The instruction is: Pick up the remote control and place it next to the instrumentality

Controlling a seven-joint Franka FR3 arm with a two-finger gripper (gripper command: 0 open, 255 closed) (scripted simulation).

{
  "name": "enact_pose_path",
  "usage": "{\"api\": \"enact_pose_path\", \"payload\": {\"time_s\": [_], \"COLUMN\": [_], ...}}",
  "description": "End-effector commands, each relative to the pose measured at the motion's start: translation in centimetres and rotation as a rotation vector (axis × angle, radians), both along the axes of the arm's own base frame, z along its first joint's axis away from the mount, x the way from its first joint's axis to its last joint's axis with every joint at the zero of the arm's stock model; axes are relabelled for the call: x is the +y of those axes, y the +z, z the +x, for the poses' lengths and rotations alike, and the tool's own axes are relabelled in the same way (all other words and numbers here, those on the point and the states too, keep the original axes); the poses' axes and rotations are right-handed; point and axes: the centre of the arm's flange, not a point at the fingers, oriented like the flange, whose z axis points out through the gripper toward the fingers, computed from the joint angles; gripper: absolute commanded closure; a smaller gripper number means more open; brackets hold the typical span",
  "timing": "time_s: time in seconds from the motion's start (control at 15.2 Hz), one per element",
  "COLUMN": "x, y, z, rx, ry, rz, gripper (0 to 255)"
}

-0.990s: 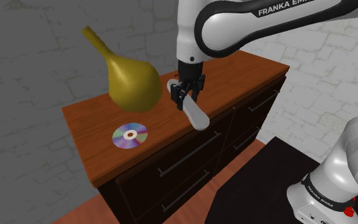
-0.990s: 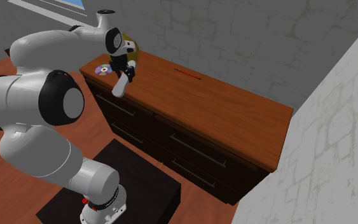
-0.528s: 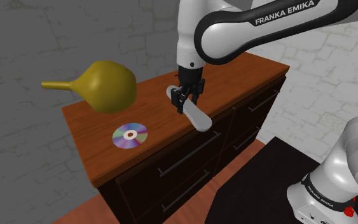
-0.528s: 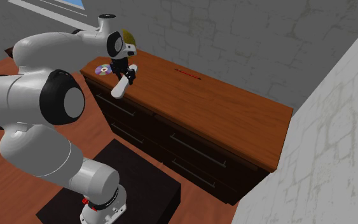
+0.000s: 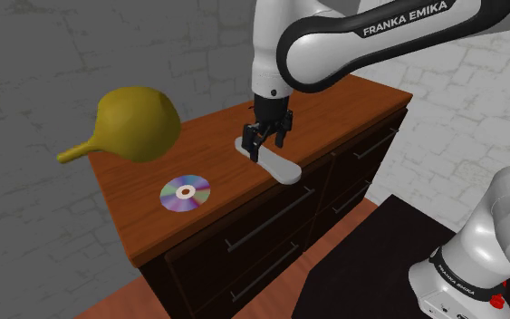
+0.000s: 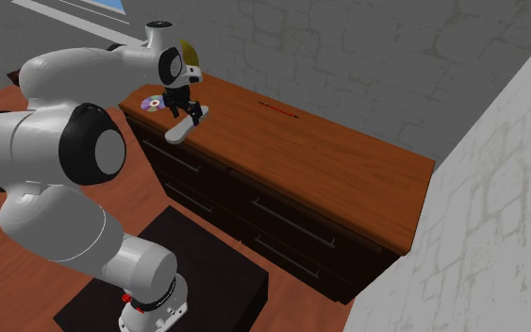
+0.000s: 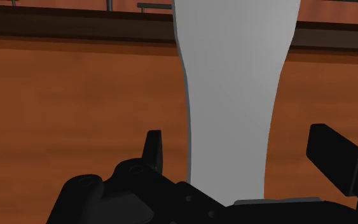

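Remote control (image 5: pixel 274 165): shoulder view; pale grey, lying on the desk (image 5: pixel 361 101) at its front edge.
Gripper (image 5: pixel 267 138): over the remote control's inner end.
Gourd-shaped vessel (image 5: pixel 137 123): olive, tilted, at the desk's corner on the shoulder view's left, well apart from the remote control.
Arm (image 6: pixel 65 151): second exterior view; reaches the desk's end on that view's left.
Fingers (image 7: pixel 152 147): wrist view; released, straddling the remote control without contact.
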Motion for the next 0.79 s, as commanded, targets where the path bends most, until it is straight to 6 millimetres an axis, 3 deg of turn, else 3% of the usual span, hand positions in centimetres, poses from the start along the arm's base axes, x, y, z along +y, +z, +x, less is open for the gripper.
{"api": "enact_pose_path", "payload": {"time_s": [0.0, 0.2, 0.73], "x": [0.0, -0.1, -0.1], "y": [1.3, 5.0, 5.0], "z": [0.0, 0.1, 0.1], "rx": [0.000, 0.000, 0.000], "ry": [0.000, 0.000, 0.000], "rz": [0.000, 0.000, 0.000], "gripper": [0, 0, 0]}}
